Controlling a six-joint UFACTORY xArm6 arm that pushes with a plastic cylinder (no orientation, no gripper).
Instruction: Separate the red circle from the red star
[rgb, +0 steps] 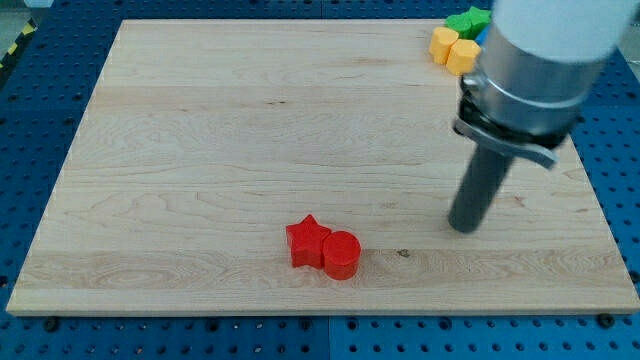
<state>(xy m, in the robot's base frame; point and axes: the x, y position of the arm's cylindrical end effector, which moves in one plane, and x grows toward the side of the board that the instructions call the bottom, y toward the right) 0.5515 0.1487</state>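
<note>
Near the view's bottom, a little left of centre on the pale wooden desk (200, 150), we find the red cylinder-shaped circle block (341, 254) and the red star-shaped block (309, 241). The two are touching, the star on the view's left and the circle on its right, slightly nearer the bottom edge. Neither is tilted; both sit flat on the wood.

Our tip (463, 226) rests on the desk well apart from the pair, off to the view's right and a little higher than them. It is the lower end of a straight dark rod, which rises into a grey metal collar and a white arm body that runs out of the frame at the top right. We carry no hand, so nothing is gripped; the rod touches no block.

At the view's top right corner sits a small cluster: two yellow blocks (453, 48) side by side, with faceted sides, a green block (468, 20) above them, and a sliver of a blue block (482, 36). The arm covers much of this group, so we cannot make out the green or blue shapes.

Around the desk lies a blue perforated surface (40, 120).
</note>
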